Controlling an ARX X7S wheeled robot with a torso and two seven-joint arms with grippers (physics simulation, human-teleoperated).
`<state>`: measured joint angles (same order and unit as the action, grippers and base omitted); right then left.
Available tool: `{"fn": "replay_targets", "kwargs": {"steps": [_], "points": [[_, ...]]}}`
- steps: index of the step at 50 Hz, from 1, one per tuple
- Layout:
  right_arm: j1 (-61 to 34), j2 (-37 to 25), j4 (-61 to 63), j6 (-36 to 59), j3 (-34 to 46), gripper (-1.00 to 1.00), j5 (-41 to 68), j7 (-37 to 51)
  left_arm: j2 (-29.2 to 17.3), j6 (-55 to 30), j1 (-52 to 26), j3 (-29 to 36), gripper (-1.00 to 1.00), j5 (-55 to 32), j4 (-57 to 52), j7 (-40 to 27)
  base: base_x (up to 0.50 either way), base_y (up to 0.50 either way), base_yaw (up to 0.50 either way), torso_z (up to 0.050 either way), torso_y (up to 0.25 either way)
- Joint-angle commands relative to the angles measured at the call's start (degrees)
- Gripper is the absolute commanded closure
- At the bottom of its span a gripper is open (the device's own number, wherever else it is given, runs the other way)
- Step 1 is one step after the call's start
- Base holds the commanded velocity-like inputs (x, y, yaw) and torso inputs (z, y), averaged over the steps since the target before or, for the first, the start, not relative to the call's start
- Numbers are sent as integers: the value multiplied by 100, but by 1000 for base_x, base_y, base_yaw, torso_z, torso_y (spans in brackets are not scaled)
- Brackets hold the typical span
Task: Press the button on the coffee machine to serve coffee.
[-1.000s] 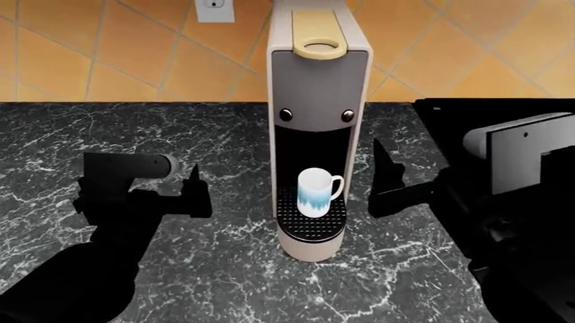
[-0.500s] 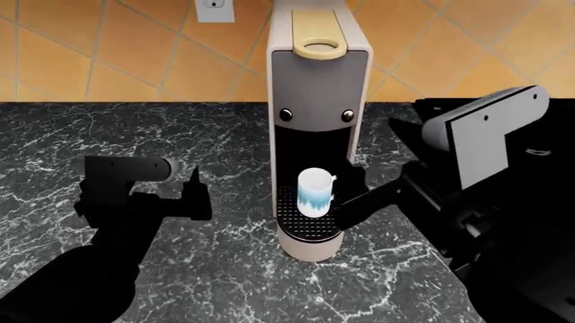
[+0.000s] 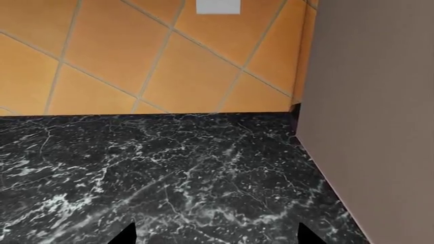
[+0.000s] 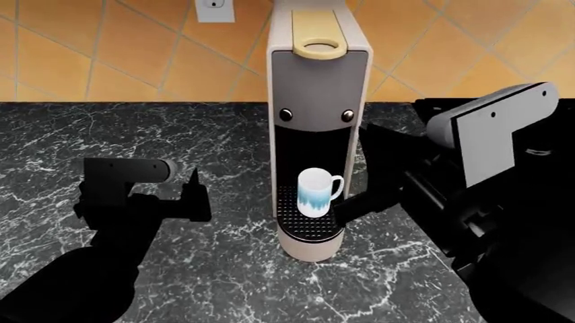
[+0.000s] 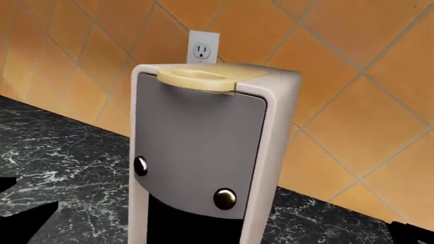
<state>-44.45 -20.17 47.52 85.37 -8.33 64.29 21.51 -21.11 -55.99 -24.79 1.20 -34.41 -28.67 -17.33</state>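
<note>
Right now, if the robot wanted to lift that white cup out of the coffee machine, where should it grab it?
Probably by the mug's handle, coming from the front right: it sticks out toward the right gripper, while the coffee machine's bay walls in the rest.

the coffee machine point(image 4: 316, 128) stands upright on the counter point(image 4: 207, 148), its back near the tiled wall point(image 4: 108, 47). a mug point(image 4: 316, 192) sits in its bay on the drip grille point(image 4: 308, 225), below two round buttons point(image 4: 285, 115) on the front panel. the outlet point(image 4: 215, 9) is on the wall behind, to the machine's left. the left gripper point(image 4: 190, 195) hovers over the counter left of the machine, well apart; the right gripper point(image 4: 364, 168) is just beside the machine's right side.
</note>
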Motion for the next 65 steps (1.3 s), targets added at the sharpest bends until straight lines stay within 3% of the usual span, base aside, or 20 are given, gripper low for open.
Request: {"fn": "replay_targets", "kwargs": {"steps": [1,15,65], "points": [[133,-55,-143,-433,68,100,-92,-21,-17,34,36,-9,-100,-17,-15,-19,0,0,0,0,0],[118,-121,-561,-1067,578,100,-815,-204,2,57,58,8,-100,-40,-2,-55,0,0,0,0,0],[68,-163,-1091,-1353,909,100,-742,-365,-58,143,99,31,-100,-128,58,-96,0,0,0,0,0]]}}
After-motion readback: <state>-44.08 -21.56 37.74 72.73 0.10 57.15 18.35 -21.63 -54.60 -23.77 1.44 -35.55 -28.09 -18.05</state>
